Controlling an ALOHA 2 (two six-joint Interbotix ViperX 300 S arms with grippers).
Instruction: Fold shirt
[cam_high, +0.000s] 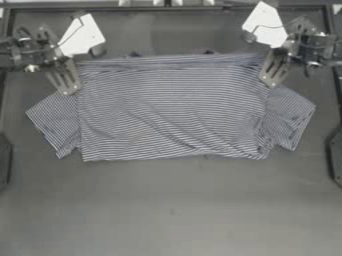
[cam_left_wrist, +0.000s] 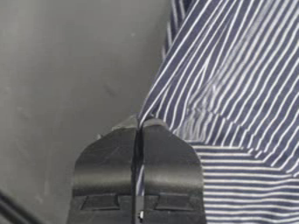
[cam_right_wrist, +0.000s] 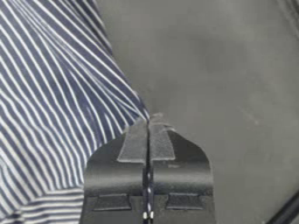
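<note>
The striped shirt (cam_high: 167, 110) lies on the dark table, folded over into a wide band, with one short sleeve (cam_high: 55, 122) sticking out at the left and the other (cam_high: 288, 116) at the right. My left gripper (cam_high: 67, 86) sits at the band's far left corner. In the left wrist view its jaws (cam_left_wrist: 140, 122) are pressed together with a sliver of striped cloth (cam_left_wrist: 234, 87) between them. At the far right corner my right gripper (cam_high: 271, 79) is also shut (cam_right_wrist: 149, 120), and the shirt's edge (cam_right_wrist: 52, 109) runs into its tips.
Bare table (cam_high: 174, 210) stretches from the shirt's near edge to the front. A rail (cam_high: 167, 6) runs along the back, close behind the shirt. White parts of the arms (cam_high: 79, 36) (cam_high: 264, 24) hang over the far corners. Dark fixtures (cam_high: 336, 155) sit at both side edges.
</note>
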